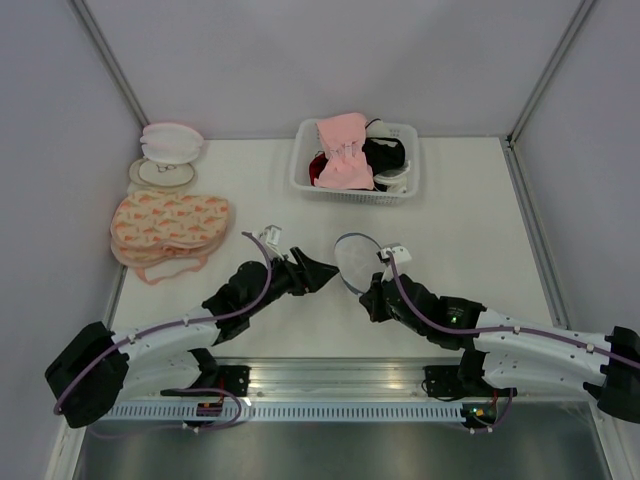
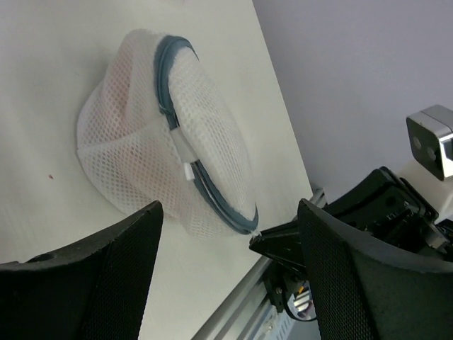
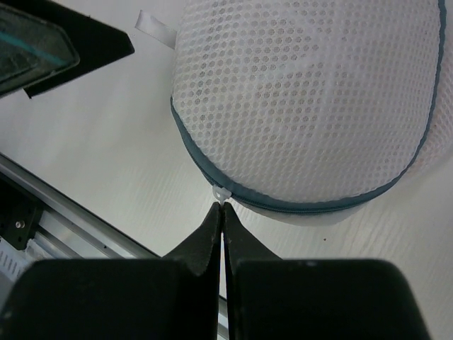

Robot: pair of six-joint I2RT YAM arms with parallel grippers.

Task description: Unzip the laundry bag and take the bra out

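Two grippers flank the laundry bag [image 1: 352, 262], which lies domed on the tabletop a little toward the near edge, about midway between the left and right edges. The right gripper [image 3: 221, 210] is fully closed, its tips meeting on the small white zipper pull [image 3: 222, 193] at the bag's near rim. The left gripper [image 2: 230, 244] stands wide apart just beside the bag, holding nothing and not touching the mesh. The dark zipper rim [image 2: 170, 106] reads as closed all the way round in both wrist views, so unzipping is judged not yet begun. The bra is not distinctly visible; only a faint warm tint shows through the mesh, and it is presumably inside. Remaining steps: draw the pull around the rim, part the two halves, lift the bra out
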